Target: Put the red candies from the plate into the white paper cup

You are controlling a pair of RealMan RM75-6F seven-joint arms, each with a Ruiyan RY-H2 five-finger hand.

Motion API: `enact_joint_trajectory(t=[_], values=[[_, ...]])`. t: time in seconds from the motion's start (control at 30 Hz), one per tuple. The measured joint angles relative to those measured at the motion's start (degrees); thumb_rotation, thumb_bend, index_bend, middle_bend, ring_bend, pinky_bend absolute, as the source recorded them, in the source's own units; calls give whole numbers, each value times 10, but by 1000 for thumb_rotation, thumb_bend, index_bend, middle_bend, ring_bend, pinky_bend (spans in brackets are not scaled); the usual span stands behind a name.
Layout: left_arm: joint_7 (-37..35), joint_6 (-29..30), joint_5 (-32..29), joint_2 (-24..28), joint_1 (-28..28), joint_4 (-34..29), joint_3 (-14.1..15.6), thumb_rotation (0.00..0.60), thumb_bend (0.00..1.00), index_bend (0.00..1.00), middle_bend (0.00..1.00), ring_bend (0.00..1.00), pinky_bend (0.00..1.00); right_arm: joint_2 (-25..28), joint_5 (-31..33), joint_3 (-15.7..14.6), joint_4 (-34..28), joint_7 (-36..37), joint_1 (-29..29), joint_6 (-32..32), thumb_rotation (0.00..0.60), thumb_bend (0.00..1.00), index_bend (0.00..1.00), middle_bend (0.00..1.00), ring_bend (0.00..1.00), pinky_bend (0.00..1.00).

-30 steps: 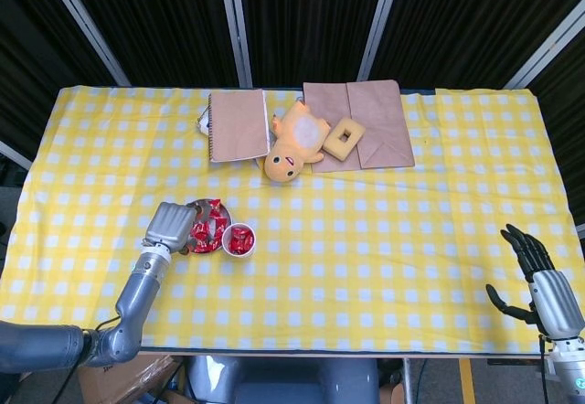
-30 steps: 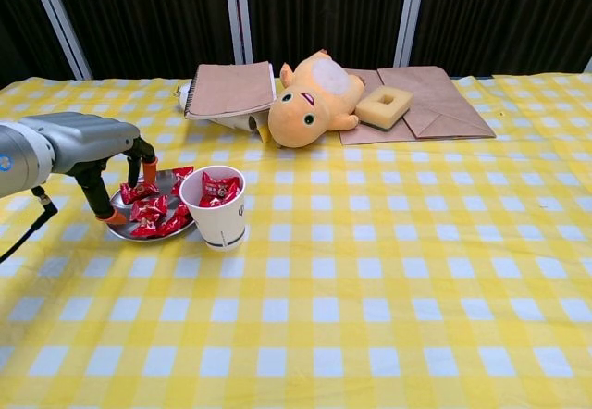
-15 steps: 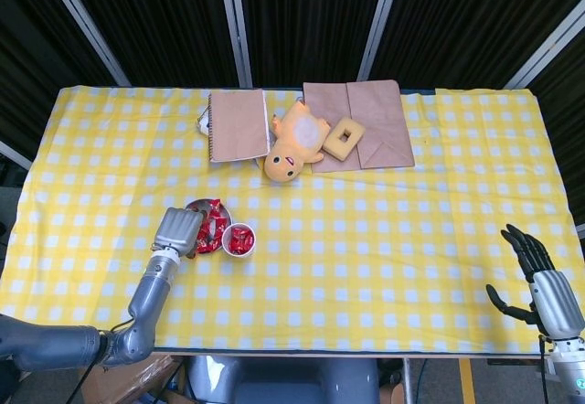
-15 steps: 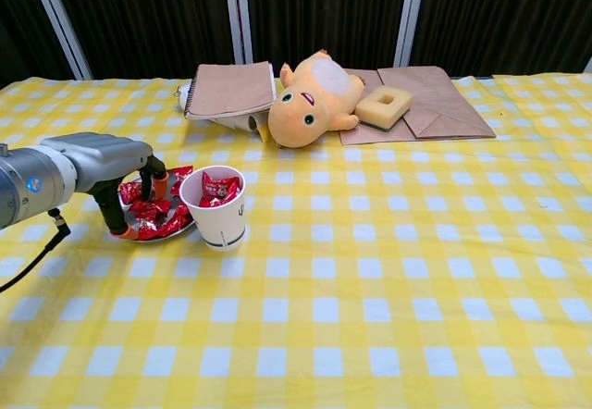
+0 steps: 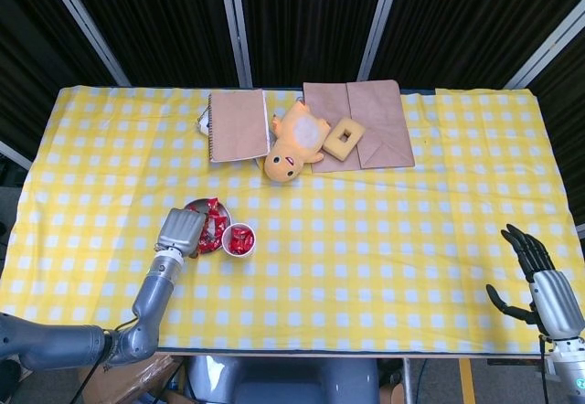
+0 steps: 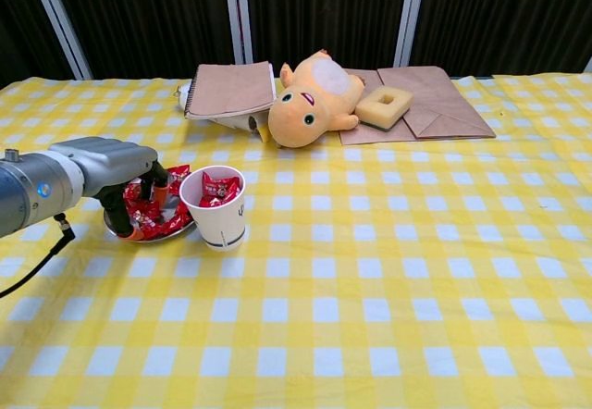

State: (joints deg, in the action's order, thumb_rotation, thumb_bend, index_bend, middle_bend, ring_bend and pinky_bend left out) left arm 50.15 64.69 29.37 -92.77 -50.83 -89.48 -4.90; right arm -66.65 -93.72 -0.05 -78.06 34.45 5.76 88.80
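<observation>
Several red candies lie on a small metal plate at the table's front left. In the head view the candies show just right of my left hand. The white paper cup stands touching the plate's right side with red candies inside; from above the cup looks nearly full. My left hand hangs over the plate with its orange-tipped fingers apart and down among the candies; none is lifted. My right hand hovers open off the front right corner.
At the back of the table lie a brown notebook, an orange plush toy, a yellow foam ring and brown paper bags. A yellow checked cloth covers the table.
My left hand has shifted right and lowered, from the plate's left edge to right over it, its fingertips now in the candies. The right hand has not moved.
</observation>
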Motion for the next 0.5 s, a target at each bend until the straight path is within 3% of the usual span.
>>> enact_joint_trajectory(t=[0.5], values=[[2,4,16,-3,4,5,-4,600,388,480,517,937,959,0,0,0,0,0,0,1,600,424,0,0,0,0]])
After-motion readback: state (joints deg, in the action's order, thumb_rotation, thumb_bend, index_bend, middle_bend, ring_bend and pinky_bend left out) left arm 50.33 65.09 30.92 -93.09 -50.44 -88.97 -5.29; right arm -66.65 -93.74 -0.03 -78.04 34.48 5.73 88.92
